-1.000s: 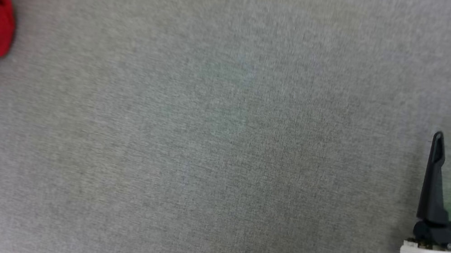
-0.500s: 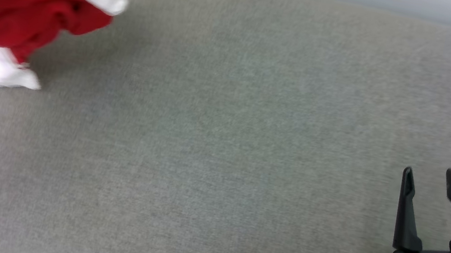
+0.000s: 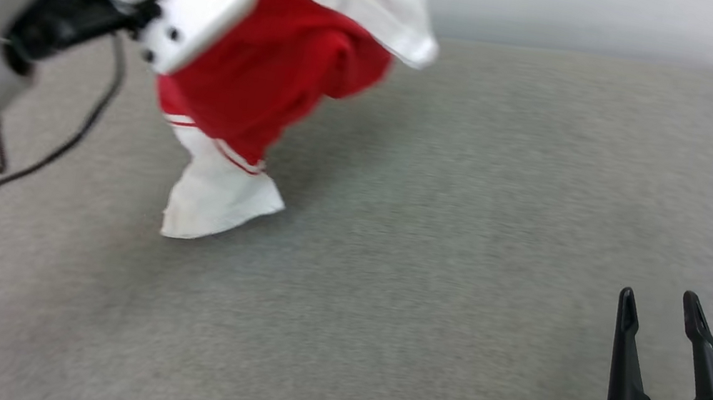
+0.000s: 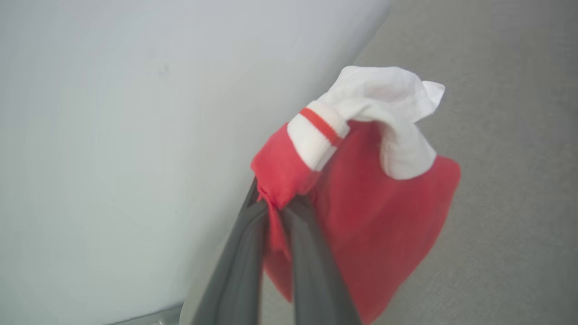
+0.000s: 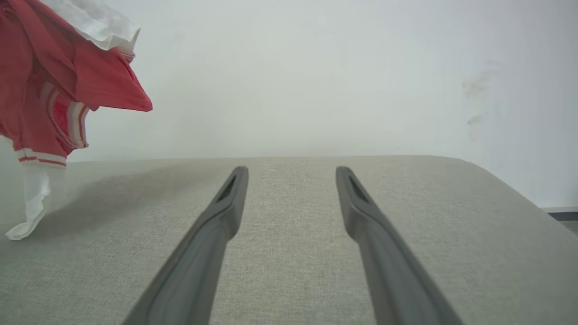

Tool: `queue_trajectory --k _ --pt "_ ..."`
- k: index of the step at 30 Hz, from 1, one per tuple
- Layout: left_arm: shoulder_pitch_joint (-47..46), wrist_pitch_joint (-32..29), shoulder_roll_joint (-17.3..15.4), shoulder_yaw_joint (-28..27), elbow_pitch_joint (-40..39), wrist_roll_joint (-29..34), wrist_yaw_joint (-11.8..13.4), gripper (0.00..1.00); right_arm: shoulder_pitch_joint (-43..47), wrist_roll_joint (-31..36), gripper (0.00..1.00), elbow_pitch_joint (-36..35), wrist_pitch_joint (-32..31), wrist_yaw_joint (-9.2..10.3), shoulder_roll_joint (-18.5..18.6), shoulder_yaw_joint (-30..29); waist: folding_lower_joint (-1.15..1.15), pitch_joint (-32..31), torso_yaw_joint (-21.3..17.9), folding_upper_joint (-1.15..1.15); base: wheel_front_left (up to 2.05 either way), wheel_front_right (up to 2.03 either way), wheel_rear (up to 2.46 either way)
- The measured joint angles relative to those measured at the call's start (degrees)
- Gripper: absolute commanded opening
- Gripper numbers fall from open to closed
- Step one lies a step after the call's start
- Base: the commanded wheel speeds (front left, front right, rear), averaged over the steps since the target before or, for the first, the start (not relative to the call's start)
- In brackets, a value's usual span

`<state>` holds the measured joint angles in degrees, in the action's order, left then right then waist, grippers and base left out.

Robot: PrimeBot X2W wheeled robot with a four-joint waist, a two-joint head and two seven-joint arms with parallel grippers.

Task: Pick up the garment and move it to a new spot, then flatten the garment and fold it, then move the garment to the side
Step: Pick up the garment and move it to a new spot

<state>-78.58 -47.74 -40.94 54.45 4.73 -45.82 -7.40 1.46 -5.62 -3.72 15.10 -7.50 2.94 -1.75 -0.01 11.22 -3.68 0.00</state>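
A: where's the garment (image 3: 269, 70) relative to the claws?
B: bunched, hanging from the left gripper (image 4: 271, 198), which pinches a red fold. Long axis vertical, lower white sleeve (image 3: 212, 197) tip touching the surface (image 3: 458, 282) toward its far-left corner
A: right gripper (image 3: 658, 295)?
B: spread, empty, at the near-right corner, well apart. Garment lies left and farther out from it, so the set-down looks like the left arm's job

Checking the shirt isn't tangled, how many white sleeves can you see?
2. One sleeve sticks out at the top of the bunched red shirt; the other hangs below it, tip down at the grey surface.
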Motion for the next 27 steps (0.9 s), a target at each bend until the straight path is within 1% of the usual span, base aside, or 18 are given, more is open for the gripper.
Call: queue_trajectory --k 5,10,14,17,19,23,27 --pt "-1.77 1.29 4.44 3.42 -1.14 -1.33 0.00 0.00 0.13 -0.62 1.00 0.24 -0.01 0.00 0.03 0.12 0.00 -0.55 -5.04 0.00 0.00 0.00 0.00" --pt "-2.59 3.12 8.91 6.84 -0.31 -2.44 0.00 0.00 0.02 -1.62 1.00 0.36 0.00 0.00 0.03 0.38 0.00 0.13 -9.62 0.00 0.00 0.00 0.00" --pt "-0.97 4.34 11.09 11.41 1.48 -3.21 0.00 0.00 -0.12 -2.37 1.00 0.38 -0.01 0.00 0.02 0.46 0.00 1.75 -12.21 0.00 0.00 0.00 0.00" --pt "1.57 4.92 12.03 15.83 3.42 -3.37 0.00 0.00 -0.47 -2.80 1.00 0.43 -0.01 0.00 0.03 0.68 0.01 3.44 -13.41 0.00 0.00 0.00 0.00" --pt "3.78 5.42 12.63 17.53 4.37 -3.97 0.00 0.00 -0.96 -3.01 1.00 0.42 0.00 0.00 0.02 0.88 0.00 4.56 -14.07 0.00 0.00 0.00 0.00" --pt "10.27 5.47 14.28 18.91 5.19 -4.26 0.00 0.00 -1.54 -3.35 1.00 0.45 -0.01 0.00 0.01 0.90 0.01 6.62 -15.03 0.00 0.00 0.00 0.00" --pt "18.85 1.19 15.83 19.04 3.56 -0.69 0.00 0.00 -2.26 -3.41 1.00 0.55 -0.01 0.00 0.02 0.88 0.01 8.00 -15.29 0.00 0.00 0.00 0.00"
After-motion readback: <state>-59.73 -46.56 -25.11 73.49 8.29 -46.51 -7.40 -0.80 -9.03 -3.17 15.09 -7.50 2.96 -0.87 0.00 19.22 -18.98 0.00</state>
